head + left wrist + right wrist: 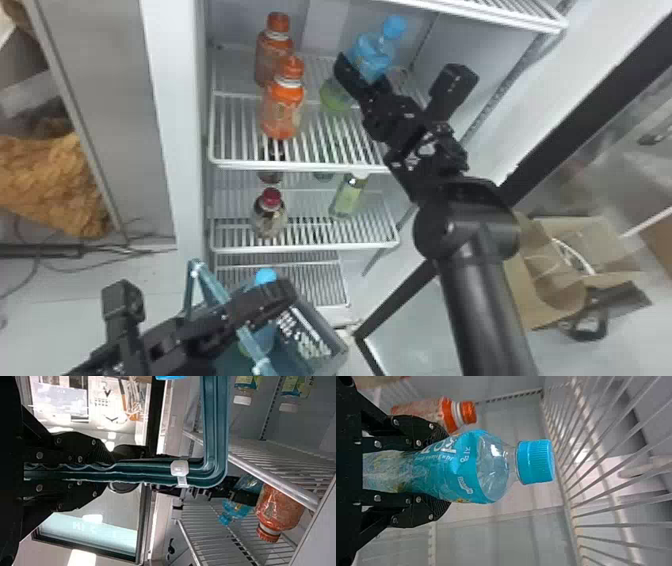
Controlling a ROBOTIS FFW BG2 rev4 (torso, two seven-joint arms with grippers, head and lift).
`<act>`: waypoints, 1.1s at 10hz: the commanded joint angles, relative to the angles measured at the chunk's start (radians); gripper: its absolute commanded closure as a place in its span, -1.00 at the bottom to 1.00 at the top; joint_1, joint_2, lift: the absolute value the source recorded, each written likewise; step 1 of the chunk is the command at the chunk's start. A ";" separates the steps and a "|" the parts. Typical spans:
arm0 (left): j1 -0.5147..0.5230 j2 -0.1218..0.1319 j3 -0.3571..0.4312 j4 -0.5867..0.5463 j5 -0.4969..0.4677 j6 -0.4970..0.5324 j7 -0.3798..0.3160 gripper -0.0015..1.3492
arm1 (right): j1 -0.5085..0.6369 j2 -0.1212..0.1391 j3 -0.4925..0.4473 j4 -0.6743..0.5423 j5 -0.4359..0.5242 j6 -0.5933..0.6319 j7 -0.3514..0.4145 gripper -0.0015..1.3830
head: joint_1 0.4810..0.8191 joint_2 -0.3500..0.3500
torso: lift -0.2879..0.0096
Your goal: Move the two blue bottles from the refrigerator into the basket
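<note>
Head view, from centre. Blue bottle [372, 57], twelve o'clock: clear glossy plastic, slick wrap; cap [536, 462] finely ribbed. Orange bottles [283, 107], eleven o'clock: glossy plastic, crinkled wrap. Wire shelf [300, 166], below them towards eleven: smooth, white-coated metal. Basket [327, 355], six o'clock: smooth plastic, soft sheen. Bag [550, 300], four o'clock: matt, creased brown paper. Bundle [45, 185], nine o'clock: rough, cloth-like, matt.

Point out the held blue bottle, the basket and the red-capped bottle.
Held blue bottle [455, 469]: right wrist view, on its label.
Basket [307, 340]: head view, on its slotted wall.
Red-capped bottle [270, 219]: head view, on its body.
</note>
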 commanded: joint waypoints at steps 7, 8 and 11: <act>0.010 -0.002 -0.004 0.000 0.007 -0.005 0.001 0.78 | 0.352 -0.016 -0.056 -0.455 -0.069 0.075 0.028 0.85 | 0.27 -0.90 | 0.87; 0.010 -0.002 -0.006 0.000 0.009 -0.008 0.001 0.78 | 0.401 -0.018 -0.066 -0.509 -0.081 0.095 0.034 0.85 | 0.27 -0.92 | 0.87; 0.012 -0.002 -0.004 0.000 0.011 -0.010 0.001 0.78 | 0.568 -0.010 -0.094 -0.663 -0.115 0.164 0.042 0.85 | 0.27 -0.95 | 0.87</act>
